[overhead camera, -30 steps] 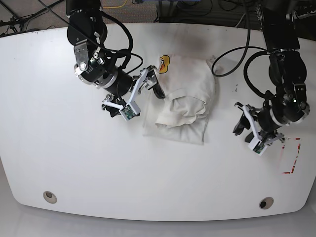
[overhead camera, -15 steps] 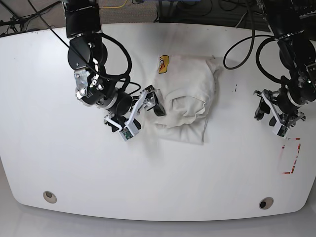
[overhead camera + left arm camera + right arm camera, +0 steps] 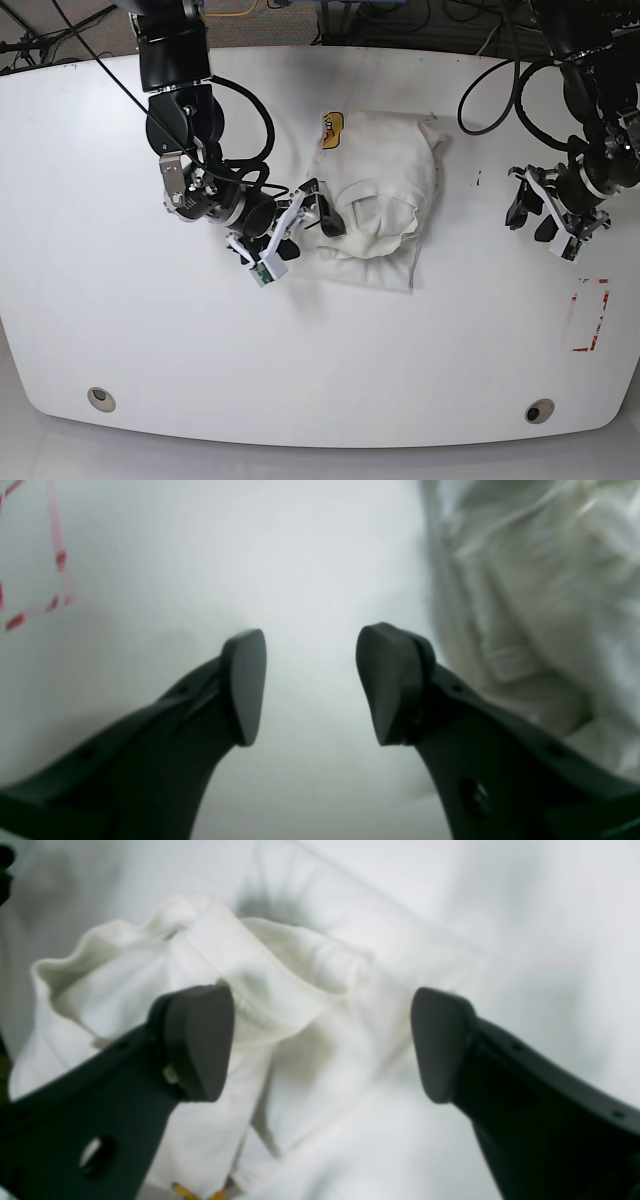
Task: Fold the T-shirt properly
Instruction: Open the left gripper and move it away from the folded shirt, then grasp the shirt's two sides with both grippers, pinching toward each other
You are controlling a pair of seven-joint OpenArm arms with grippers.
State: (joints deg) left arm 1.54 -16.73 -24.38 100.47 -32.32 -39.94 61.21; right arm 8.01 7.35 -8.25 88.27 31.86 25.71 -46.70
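Observation:
The cream T-shirt (image 3: 385,195) lies bunched and partly folded at the table's middle, with a yellow-orange patch (image 3: 332,130) at its far left corner. My right gripper (image 3: 320,208) sits at the shirt's left edge. In the right wrist view it (image 3: 320,1045) stands wide open over a raised fold of the T-shirt (image 3: 280,975), one finger against the cloth. My left gripper (image 3: 532,215) hovers off to the right, clear of the shirt. The left wrist view shows it (image 3: 312,685) open and empty over bare table, with the T-shirt (image 3: 540,580) to one side.
A red tape outline (image 3: 590,315) marks the white table (image 3: 150,330) near its right edge; it also shows as red marks (image 3: 55,555) in the left wrist view. Two round holes (image 3: 100,398) (image 3: 540,411) sit near the front edge. Cables hang behind both arms.
My right gripper moved right, up to the shirt's left edge, and the shirt's lower left part drew in. My left arm pulled back from the red outline, its jaws opening wider.

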